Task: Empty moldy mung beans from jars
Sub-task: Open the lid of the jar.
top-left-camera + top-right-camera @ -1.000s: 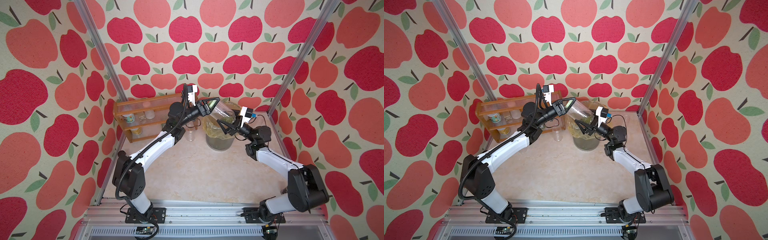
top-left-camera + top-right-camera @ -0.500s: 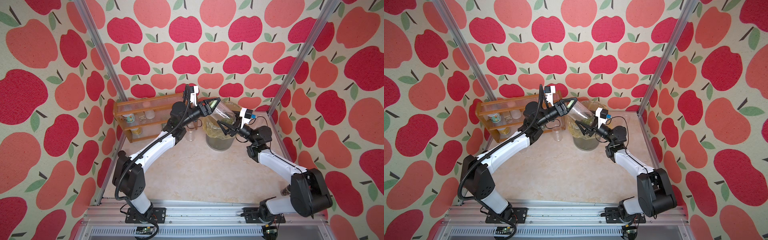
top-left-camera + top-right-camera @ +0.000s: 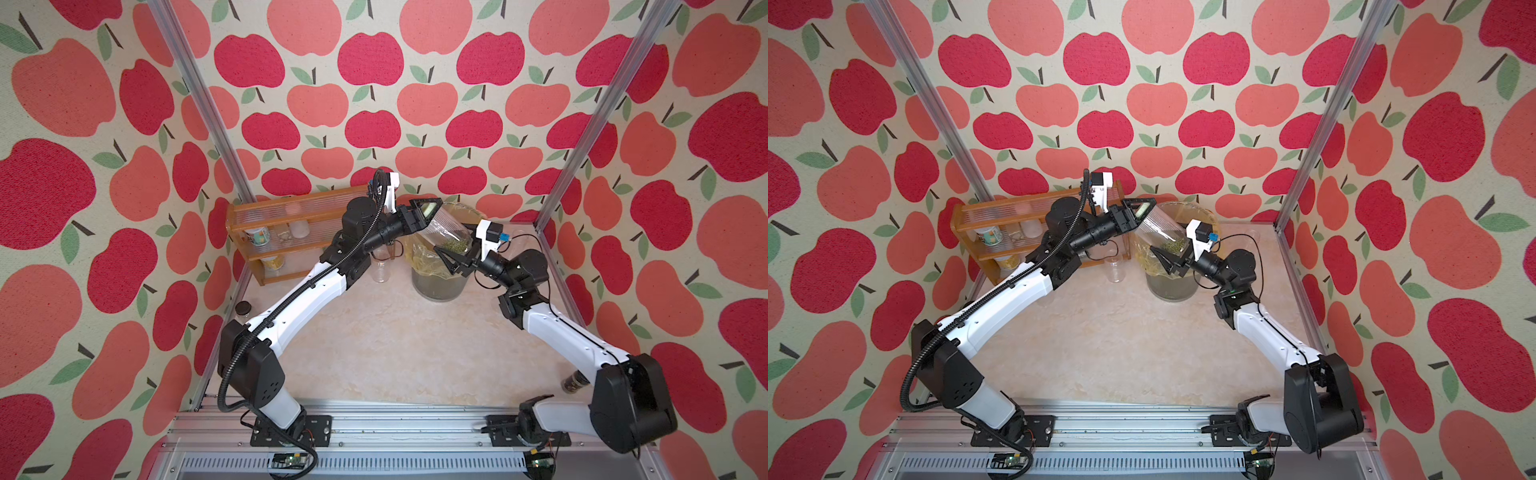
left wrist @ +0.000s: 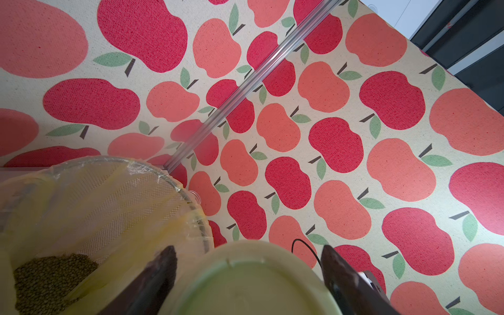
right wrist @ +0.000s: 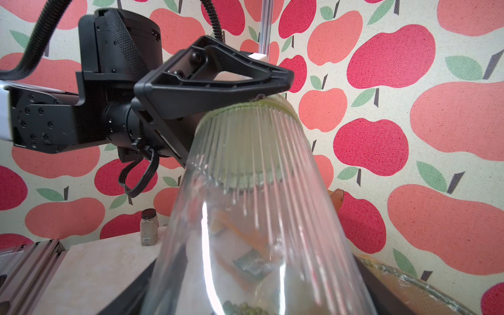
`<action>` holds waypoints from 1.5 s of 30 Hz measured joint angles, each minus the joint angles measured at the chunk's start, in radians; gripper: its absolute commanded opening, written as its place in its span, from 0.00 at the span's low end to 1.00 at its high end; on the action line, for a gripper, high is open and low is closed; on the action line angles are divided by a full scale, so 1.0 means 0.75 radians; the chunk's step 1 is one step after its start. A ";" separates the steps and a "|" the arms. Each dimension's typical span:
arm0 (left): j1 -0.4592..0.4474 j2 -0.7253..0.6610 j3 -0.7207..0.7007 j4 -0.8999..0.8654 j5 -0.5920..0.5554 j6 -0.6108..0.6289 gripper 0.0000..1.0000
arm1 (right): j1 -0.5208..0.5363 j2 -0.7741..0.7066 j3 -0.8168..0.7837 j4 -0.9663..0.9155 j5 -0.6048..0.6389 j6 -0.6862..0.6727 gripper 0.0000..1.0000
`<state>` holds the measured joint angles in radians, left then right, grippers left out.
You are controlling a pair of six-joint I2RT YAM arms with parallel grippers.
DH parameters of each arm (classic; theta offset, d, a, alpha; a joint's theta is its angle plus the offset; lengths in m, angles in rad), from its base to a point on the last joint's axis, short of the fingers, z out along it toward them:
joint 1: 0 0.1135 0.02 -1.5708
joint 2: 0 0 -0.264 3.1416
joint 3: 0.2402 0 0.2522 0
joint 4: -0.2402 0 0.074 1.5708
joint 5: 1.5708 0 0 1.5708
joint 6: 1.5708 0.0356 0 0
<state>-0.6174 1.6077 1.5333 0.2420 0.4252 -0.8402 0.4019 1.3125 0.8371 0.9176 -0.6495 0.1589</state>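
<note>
Lid-off step: ribbed jar tilted over bin.
The right gripper clamps its base, mung beans pooled inside; left gripper pinches green lid. Next, likely: unscrew, then pour.

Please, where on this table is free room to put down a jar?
Free: the wide beige tabletop between the white left arm and right arm, in front of the mesh bin lined with a yellow bag. Crowded: the back, where the wooden rack, a small clear jar and the bin stand close.
</note>
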 measured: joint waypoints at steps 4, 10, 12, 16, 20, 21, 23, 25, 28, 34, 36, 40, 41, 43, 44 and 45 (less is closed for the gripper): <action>0.000 0.000 0.007 -0.040 -0.004 0.002 0.81 | 0.004 -0.019 0.000 -0.064 0.008 -0.045 0.45; -0.006 0.000 0.022 -0.090 -0.030 -0.004 0.81 | 0.012 -0.057 0.000 -0.155 0.038 -0.119 0.45; -0.008 0.000 0.041 -0.121 -0.035 -0.003 0.81 | 0.018 -0.066 0.000 -0.170 0.054 -0.137 0.44; -0.012 0.001 0.084 -0.187 -0.050 0.002 0.81 | 0.031 -0.071 0.002 -0.166 0.079 -0.158 0.44; -0.012 0.001 0.105 -0.226 -0.063 0.002 0.81 | 0.046 -0.072 0.004 -0.171 0.108 -0.197 0.44; -0.012 0.001 0.109 -0.235 -0.068 0.002 0.81 | 0.049 -0.075 0.005 -0.176 0.114 -0.208 0.44; -0.012 0.001 0.117 -0.253 -0.069 0.002 0.81 | 0.049 -0.082 0.005 -0.191 0.124 -0.223 0.44; -0.012 0.004 0.133 -0.273 -0.068 0.002 0.81 | 0.053 -0.091 0.005 -0.201 0.135 -0.234 0.44; -0.012 0.013 0.162 -0.296 -0.058 0.002 0.81 | 0.055 -0.103 0.005 -0.209 0.152 -0.250 0.44; -0.011 0.038 0.199 -0.313 -0.031 -0.005 0.81 | 0.055 -0.114 0.005 -0.210 0.170 -0.261 0.44; -0.007 0.040 0.199 -0.313 -0.022 -0.011 0.81 | 0.055 -0.114 0.005 -0.215 0.173 -0.263 0.44; 0.001 0.045 0.199 -0.317 -0.011 -0.027 0.81 | 0.057 -0.116 0.005 -0.229 0.184 -0.288 0.43; 0.002 0.049 0.201 -0.319 -0.008 -0.033 0.81 | 0.057 -0.117 0.005 -0.237 0.189 -0.296 0.43; 0.006 0.069 0.226 -0.338 0.003 -0.041 0.81 | 0.057 -0.120 0.005 -0.251 0.203 -0.313 0.44; 0.006 0.079 0.239 -0.345 0.005 -0.044 0.81 | 0.057 -0.120 0.005 -0.255 0.212 -0.320 0.43; 0.006 0.090 0.251 -0.354 0.006 -0.045 0.81 | 0.057 -0.120 0.005 -0.260 0.219 -0.329 0.44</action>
<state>-0.6128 1.6752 1.7218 -0.0231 0.4297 -0.8738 0.4450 1.2228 0.8410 0.7227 -0.4850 -0.0879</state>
